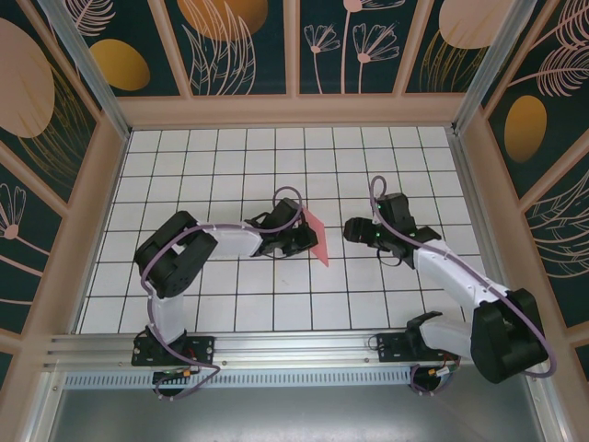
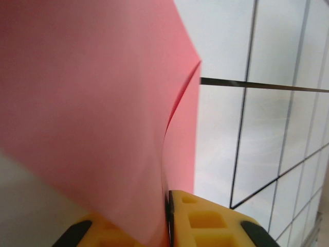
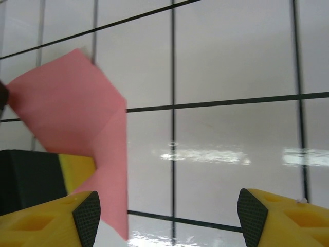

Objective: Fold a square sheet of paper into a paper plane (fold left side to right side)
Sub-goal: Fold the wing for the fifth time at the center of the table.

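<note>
The salmon-pink square sheet of paper (image 1: 316, 237) is folded and stands on edge over the middle of the grid table. My left gripper (image 1: 296, 238) is shut on it. In the left wrist view the pink sheet (image 2: 103, 113) rises from between the two yellow fingers (image 2: 205, 224), which press together on its lower edge, and a crease runs up from the jaws. My right gripper (image 1: 353, 229) hangs just right of the paper, open. In the right wrist view the paper (image 3: 77, 113) sits at the left, beside the left fingertip (image 3: 87, 216), with nothing between the jaws (image 3: 169, 216).
White tiles with black grid lines (image 1: 276, 157) cover the table. Wooden walls (image 1: 294, 110) close in the back and both sides. A metal rail (image 1: 294, 345) carries the arm bases along the near edge. The left gripper's black and yellow finger (image 3: 41, 175) shows behind the paper.
</note>
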You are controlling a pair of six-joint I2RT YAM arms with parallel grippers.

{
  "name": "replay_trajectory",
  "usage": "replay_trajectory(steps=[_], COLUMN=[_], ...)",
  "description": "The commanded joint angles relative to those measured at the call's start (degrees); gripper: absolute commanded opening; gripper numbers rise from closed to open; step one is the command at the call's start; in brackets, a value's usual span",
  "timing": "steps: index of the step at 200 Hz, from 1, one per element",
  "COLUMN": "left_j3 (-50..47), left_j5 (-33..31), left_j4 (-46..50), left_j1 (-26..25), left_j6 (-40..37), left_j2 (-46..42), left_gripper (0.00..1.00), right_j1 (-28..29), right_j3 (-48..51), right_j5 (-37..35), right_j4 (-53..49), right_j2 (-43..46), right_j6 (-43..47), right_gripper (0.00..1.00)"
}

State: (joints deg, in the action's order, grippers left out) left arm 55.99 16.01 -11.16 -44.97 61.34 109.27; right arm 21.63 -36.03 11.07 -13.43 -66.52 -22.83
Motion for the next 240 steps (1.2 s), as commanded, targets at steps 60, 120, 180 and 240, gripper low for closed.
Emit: replay_trajectory(steps=[60, 120, 180, 240], left_j3=[-10.7, -13.2, -13.3, -12.9], left_j5=[19.2, 23.9, 25.5, 26.2], left_j4=[-23.3, -26.5, -27.9, -29.2], left_j1=[4.0, 5.1, 5.1, 5.2], left_j6=[-8.0, -9.0, -8.6, -7.7], left_j2=[-7.0, -9.0, -6.6, -3.3], left_gripper=[0.10, 0.09, 0.09, 0.15], right_j1=[-6.0, -8.1, -6.9, -5.3], right_j3=[8.9, 8.4, 7.6, 7.5], right_j5=[37.8, 44.7, 46.2, 44.3], right_j4=[31.4, 44.1, 47.8, 47.5], right_j2=[-4.2, -17.7, -24.2, -26.1], right_j6=[-4.4, -8.6, -10.8, -11.4], right_gripper=[0.72, 0.71, 0.57, 0.13])
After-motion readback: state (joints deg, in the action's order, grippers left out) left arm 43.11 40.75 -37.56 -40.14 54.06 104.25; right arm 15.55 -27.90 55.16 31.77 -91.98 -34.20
